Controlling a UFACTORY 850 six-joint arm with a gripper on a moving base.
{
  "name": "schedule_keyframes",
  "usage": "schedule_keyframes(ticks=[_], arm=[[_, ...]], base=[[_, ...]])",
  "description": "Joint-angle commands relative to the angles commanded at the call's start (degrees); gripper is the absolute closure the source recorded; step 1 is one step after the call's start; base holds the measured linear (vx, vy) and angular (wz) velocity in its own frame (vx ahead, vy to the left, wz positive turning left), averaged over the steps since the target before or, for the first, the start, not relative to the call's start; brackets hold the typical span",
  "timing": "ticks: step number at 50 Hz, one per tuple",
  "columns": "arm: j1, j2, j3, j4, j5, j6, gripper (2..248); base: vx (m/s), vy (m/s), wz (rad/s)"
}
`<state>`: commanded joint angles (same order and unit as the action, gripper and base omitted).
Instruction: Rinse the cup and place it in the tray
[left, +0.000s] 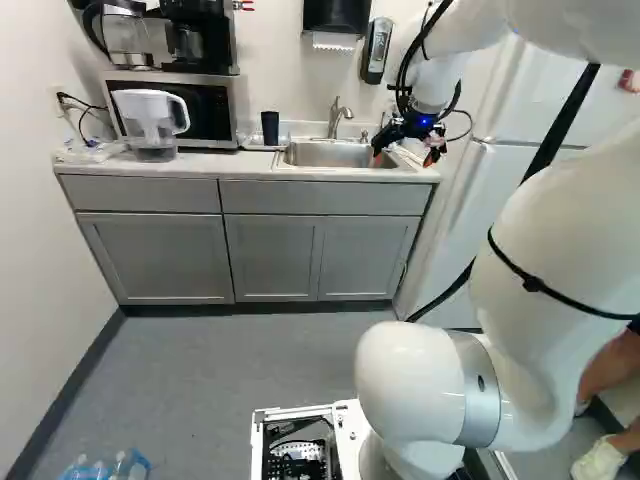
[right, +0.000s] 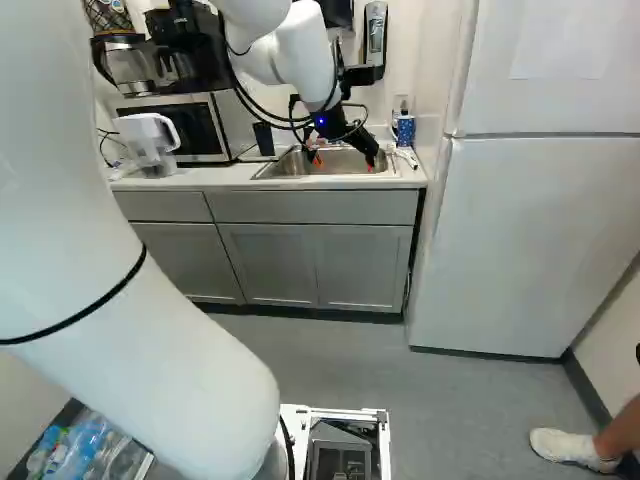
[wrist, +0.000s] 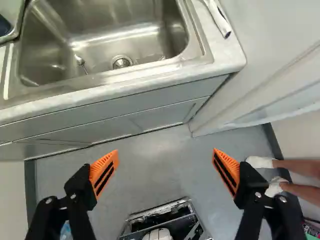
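Upper middle of the left base view: dark cup (left: 270, 127), upright, just left of sink (left: 335, 155). Probably light, stiff plastic, hard to tell this small. Slick once wet; take it mid-wall from two sides, moderate squeeze. Further right, near the sink's right end: gripper (left: 404, 155), fingers spread wide, nothing between. Cup not held.
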<state>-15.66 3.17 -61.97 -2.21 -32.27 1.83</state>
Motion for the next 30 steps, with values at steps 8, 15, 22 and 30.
schedule_keyframes(ticks=[8,15,22,30], arm=[[0.00,0.00,0.00,0.00,0.00,0.00,3],[0.00,0.00,0.00,0.00,0.00,0.00,3],[0.00,0.00,0.00,0.00,0.00,0.00,3],[0.01,0.01,0.05,0.00,0.07,0.00,3]], base=[[-0.016,0.006,-0.001],[0.003,-0.002,-0.002],[0.000,0.000,0.000],[0.000,0.000,0.000]])
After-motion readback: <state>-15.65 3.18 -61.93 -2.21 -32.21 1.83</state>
